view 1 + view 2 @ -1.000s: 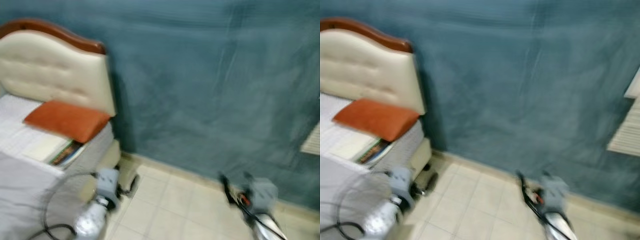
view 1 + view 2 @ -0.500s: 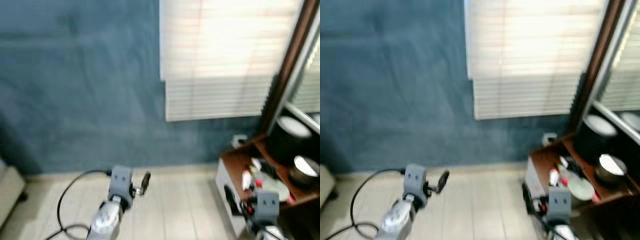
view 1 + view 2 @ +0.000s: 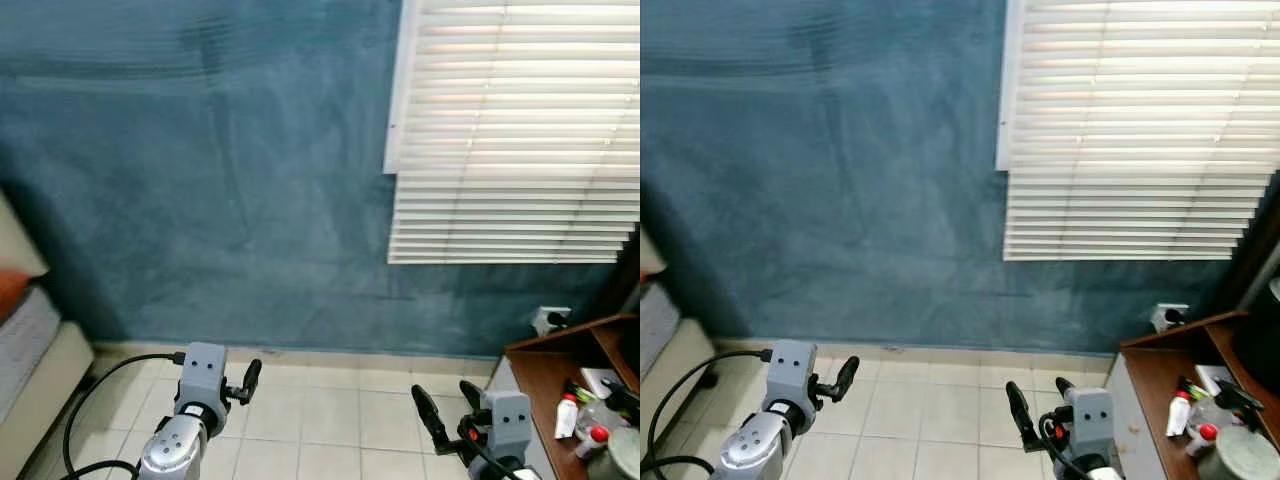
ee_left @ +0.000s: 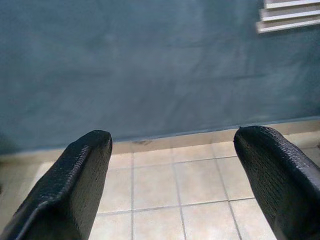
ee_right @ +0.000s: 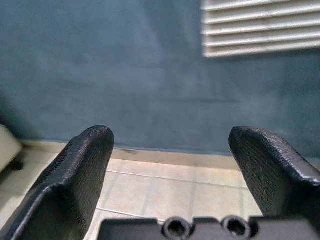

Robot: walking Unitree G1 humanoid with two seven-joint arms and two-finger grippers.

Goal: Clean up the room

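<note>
The wooden shelf (image 3: 560, 362) at the far right holds the clutter: small bottles (image 3: 567, 415) and tubes, labels too small to read. Left gripper (image 4: 170, 180) and right gripper (image 5: 170, 175) hang over the tiled floor (image 3: 330, 410), fingers spread wide, holding nothing. White blinds (image 3: 515, 130) cover the upper right of the blue wall (image 3: 200, 170); a bed edge (image 3: 30, 330) sits far left

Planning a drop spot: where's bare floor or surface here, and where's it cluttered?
Bare tiled floor runs along the blue wall, from the bed on the left to the wooden table on the right. The table is crowded with bottles and containers. Left gripper and right gripper hover above the tiles, jaws open.
</note>
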